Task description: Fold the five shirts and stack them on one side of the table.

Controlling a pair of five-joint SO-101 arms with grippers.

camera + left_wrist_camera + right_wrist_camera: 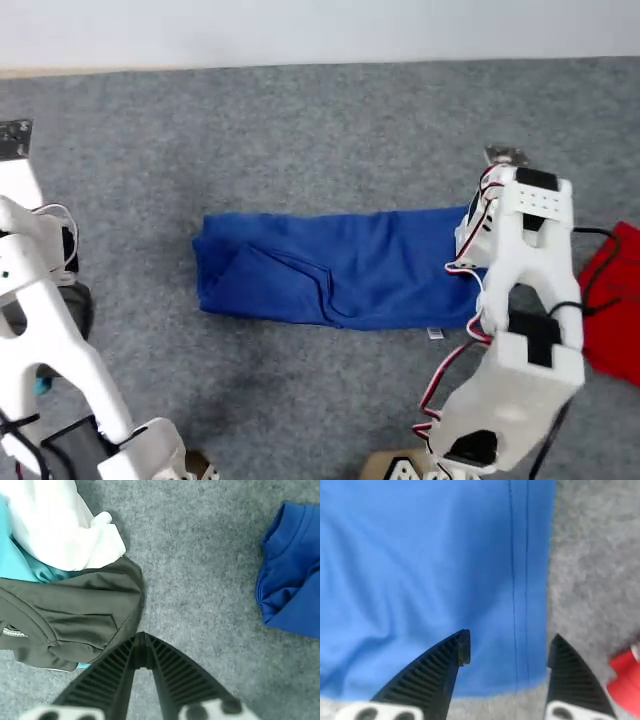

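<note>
The right gripper [510, 642] is hanging with its two black ribbed fingers [440, 670] spread apart and gripping nothing. It is hovering just above the right end of the blue cotton shirt [420, 555], with one finger over the cloth and the other at about its edge, where a double-stitched hem [520, 555] is running alongside the grey felt-covered bench [595, 555]. In the high view that blue cotton shirt is lying as a long folded band from left to right across the middle of the bench, and its right end is passing beneath the white right arm [525, 260]. A crumpled red fabric shirt [615, 300] is lying at the bench's right edge, close to the blue one but apart from it, with a strip of grey showing between them. The left gripper [145, 645] is hovering at the left side with its fingers pressed together and empty, over bare bench. It is just beside a dark charcoal shirt [65, 615], which is lying in a loose heap on a turquoise shirt [20, 565]. A rumpled white shirt [55, 525] is resting on the turquoise one, touching the charcoal one. The blue shirt's collar end is lying to the right of this heap, and bare grey bench is separating the two.
</note>
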